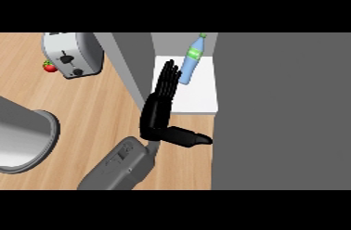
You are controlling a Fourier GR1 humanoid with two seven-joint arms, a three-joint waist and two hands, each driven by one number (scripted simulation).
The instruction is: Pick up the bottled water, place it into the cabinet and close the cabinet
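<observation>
The bottled water (pixel 192 60), blue with a green label and cap, stands slightly tilted on the white shelf (pixel 198 99) inside the cabinet. My left hand (pixel 159 108) reaches into the cabinet opening with its fingers straight, and its fingertips (pixel 168 71) lie just left of the bottle's lower half. The thumb (pixel 192 138) sticks out to the right near the shelf's front edge. The hand holds nothing. The cabinet's grey side wall (pixel 132 67) stands along the hand's left side. My right hand does not show.
A wide grey cabinet panel (pixel 281 108) fills the right side. On the wooden counter (pixel 89 108) a silver toaster (pixel 72 55) stands at the back left with a small red fruit (pixel 49 67) beside it. A large grey round vessel (pixel 24 141) lies at the left edge.
</observation>
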